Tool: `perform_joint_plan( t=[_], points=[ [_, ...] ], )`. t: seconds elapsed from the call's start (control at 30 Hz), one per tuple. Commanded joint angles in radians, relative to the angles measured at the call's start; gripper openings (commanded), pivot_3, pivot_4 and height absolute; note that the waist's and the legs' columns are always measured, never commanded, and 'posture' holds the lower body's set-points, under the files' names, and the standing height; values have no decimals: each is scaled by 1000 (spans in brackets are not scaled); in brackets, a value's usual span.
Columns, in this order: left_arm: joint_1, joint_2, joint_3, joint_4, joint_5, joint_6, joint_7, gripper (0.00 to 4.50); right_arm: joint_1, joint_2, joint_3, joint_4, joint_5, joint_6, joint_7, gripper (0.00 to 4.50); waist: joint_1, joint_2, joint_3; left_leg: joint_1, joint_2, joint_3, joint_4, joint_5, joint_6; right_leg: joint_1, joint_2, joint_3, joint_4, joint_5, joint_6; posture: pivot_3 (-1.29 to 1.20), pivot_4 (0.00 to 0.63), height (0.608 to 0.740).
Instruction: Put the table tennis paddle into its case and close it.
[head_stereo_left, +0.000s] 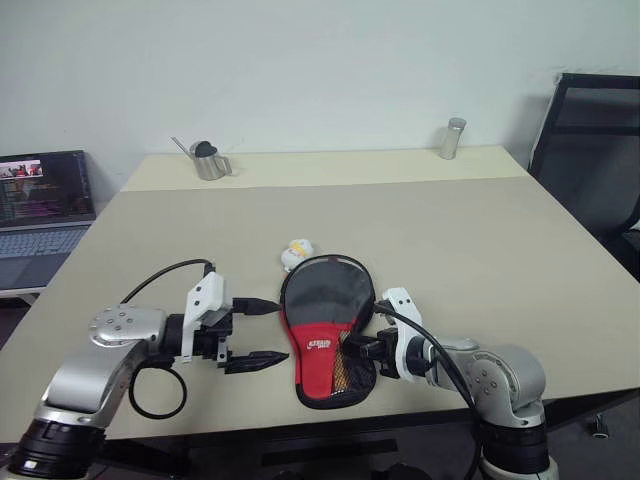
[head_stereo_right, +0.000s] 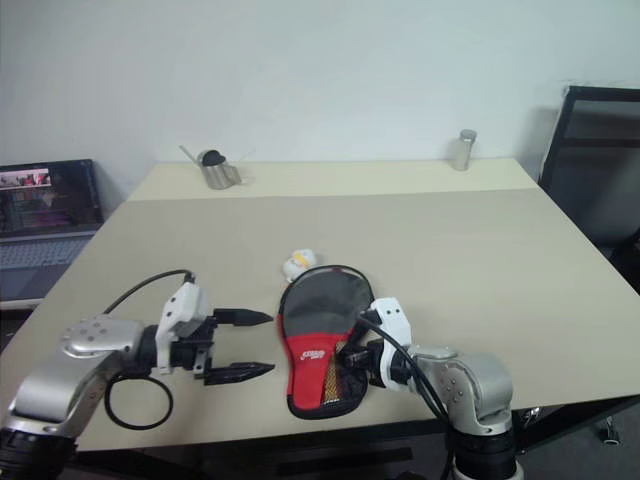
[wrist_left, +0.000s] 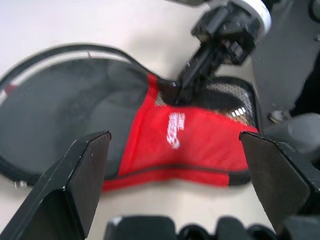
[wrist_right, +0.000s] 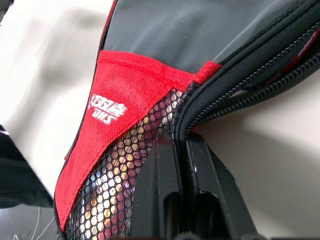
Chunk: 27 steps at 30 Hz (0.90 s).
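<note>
The case (head_stereo_left: 325, 320) lies flat near the table's front edge, black at its round end, with a red panel, white logo and mesh pocket toward me. The table tennis paddle is hidden. My right gripper (head_stereo_left: 356, 346) is at the case's right edge beside the mesh pocket. In the right wrist view its fingers (wrist_right: 200, 170) stand shut on the case's zip edge (wrist_right: 240, 75). My left gripper (head_stereo_left: 279, 331) hovers just left of the case, open and holding nothing, its fingers (wrist_left: 82, 170) spread either side of the red panel (wrist_left: 170, 135) in the left wrist view.
A small white and yellow object (head_stereo_left: 297, 254) sits just beyond the case. A metal pot (head_stereo_left: 207, 160) and a metal cylinder (head_stereo_left: 453, 138) stand at the table's far edge. A laptop (head_stereo_left: 40, 200) is off to the left, a black chair (head_stereo_left: 590, 150) to the right.
</note>
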Motion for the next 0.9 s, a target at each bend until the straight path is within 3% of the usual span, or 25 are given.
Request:
perform_joint_plan(
  t=[0.03,0.47,0.63,0.9],
  points=[
    [16,39,43,-35,-28,-2,-34,4500,17,17,18,-55,43,34,4,11,1,0,0,0,0,0,0,0,0,0,0,0,0,0,0,0,150,740],
    [-23,25,14,-22,-10,-16,-15,4500,70,36,-8,-62,17,43,-48,11,1,0,0,0,0,0,0,-1,-1,0,0,0,-2,0,0,0,150,740],
    [-40,12,-6,-19,-4,-24,-13,4500,81,2,-30,-118,12,66,-58,1394,3,0,0,-1,0,0,0,-1,-1,0,0,0,-2,0,0,0,150,740],
    [-42,-16,-14,-19,2,-34,10,4500,-13,-241,4,-312,77,-15,31,4045,9,0,0,-1,0,0,0,-1,-1,0,0,0,-3,0,0,0,150,740]
  ],
)
